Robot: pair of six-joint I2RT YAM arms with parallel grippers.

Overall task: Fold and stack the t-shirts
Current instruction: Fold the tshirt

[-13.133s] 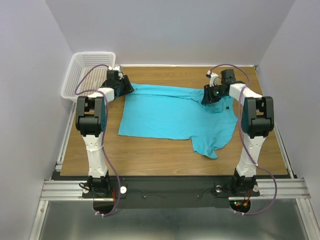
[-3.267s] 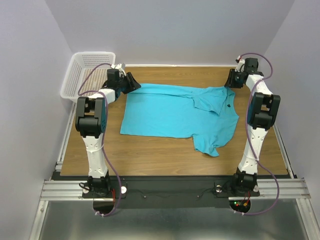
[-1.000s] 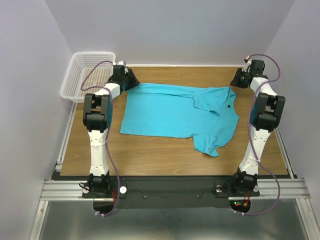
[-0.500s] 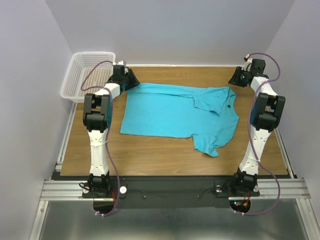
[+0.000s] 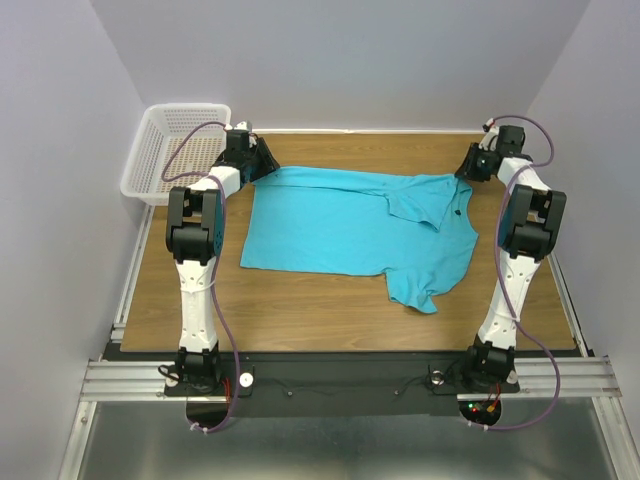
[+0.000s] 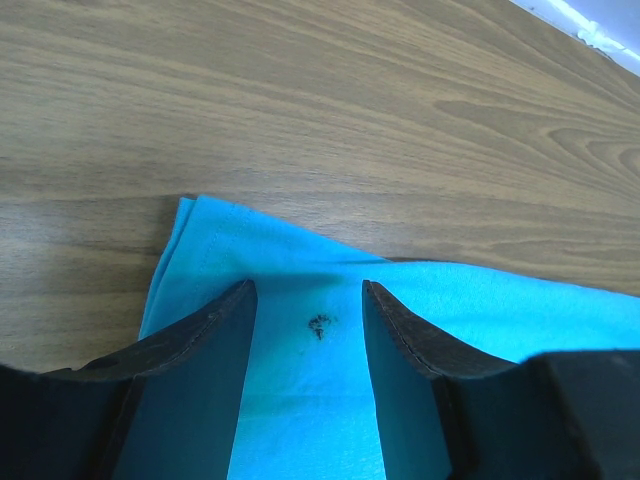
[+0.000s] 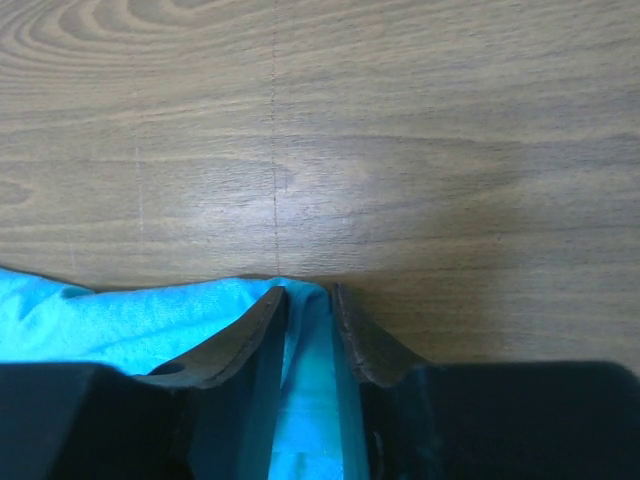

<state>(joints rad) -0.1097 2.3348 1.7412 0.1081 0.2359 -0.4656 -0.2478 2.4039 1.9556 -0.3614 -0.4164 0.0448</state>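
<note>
The turquoise t-shirt [image 5: 350,225] lies spread on the wooden table, with its right part folded over and rumpled. My left gripper [image 5: 262,165] is at the shirt's far left corner. In the left wrist view it [image 6: 305,295] is open, with its fingers [image 6: 200,340] straddling the cloth [image 6: 300,400] around a small dark mark [image 6: 319,323]. My right gripper [image 5: 470,168] is at the shirt's far right corner. In the right wrist view it [image 7: 308,298] is nearly closed, with a ridge of turquoise cloth [image 7: 310,380] pinched between its jaws.
A white mesh basket [image 5: 170,150] stands at the table's far left corner, just left of my left arm. Bare wooden table [image 5: 300,300] shows in front of the shirt and beyond both grippers [image 7: 400,120]. Walls enclose the table on three sides.
My right gripper has shifted a little left and nearer, onto the shirt's far right corner. The left gripper and the shirt have stayed still over the last second.
</note>
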